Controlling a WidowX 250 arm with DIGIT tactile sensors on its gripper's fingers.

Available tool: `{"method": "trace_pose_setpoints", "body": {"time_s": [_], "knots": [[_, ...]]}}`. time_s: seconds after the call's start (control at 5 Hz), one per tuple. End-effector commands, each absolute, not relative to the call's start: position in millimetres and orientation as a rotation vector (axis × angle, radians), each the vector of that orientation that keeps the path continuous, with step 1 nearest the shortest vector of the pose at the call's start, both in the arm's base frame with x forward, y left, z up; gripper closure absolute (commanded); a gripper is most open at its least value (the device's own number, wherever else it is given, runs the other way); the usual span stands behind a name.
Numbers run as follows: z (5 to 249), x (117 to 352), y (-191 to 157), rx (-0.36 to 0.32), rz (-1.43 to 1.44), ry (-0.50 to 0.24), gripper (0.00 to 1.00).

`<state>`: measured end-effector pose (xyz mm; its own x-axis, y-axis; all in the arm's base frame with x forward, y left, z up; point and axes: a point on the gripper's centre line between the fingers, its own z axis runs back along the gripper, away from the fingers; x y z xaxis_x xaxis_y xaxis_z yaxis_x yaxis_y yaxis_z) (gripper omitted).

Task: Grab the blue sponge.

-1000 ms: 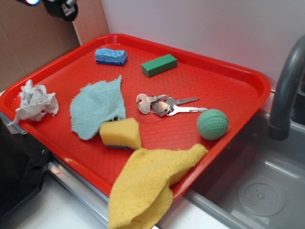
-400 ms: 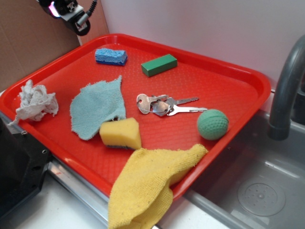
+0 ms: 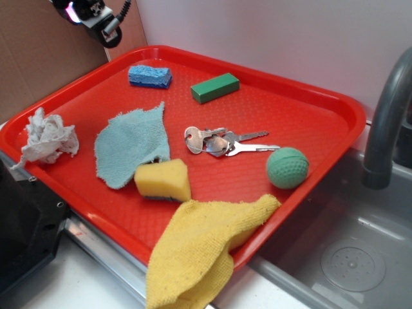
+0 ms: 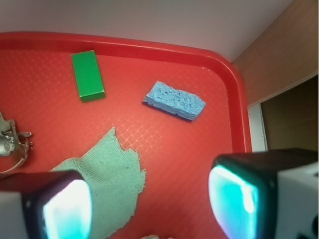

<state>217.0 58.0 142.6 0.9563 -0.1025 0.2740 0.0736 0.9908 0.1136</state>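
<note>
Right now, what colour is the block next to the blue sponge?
Green: the block lies apart from the blue sponge on the red tray. Wrist view shows it best.

— What surrounds the scene?
— A plain white wall (image 3: 270, 38) runs behind, evenly lit and without marks. At the left, a brown cardboard panel (image 3: 38, 58) stands against it.

— And what sits beneath?
— A white countertop (image 3: 71, 283) shows at the lower left edge, with a strip of metal trim (image 3: 106, 251) beside it. At the right, a grey stainless sink (image 3: 335, 257) dips down, its round drain (image 3: 351, 264) visible in the basin. A dark grey curved faucet (image 3: 386, 116) rises at the far right.

— Anything else at the margins?
— A black object (image 3: 26, 225) fills the lower left corner; what it is cannot be told. Light is soft and even throughout.
</note>
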Motion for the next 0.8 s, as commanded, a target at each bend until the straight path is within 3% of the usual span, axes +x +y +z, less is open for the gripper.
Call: {"method": "trace_pose_setpoints", "body": {"time_s": [0.0, 0.4, 0.6], "knots": [[120, 271, 44, -0.016, -0.532, -0.265, 0.00], [84, 308, 61, 0.023, -0.770, -0.235, 0.00], [70, 306, 70, 0.032, -0.839, -0.245, 0.00]]}}
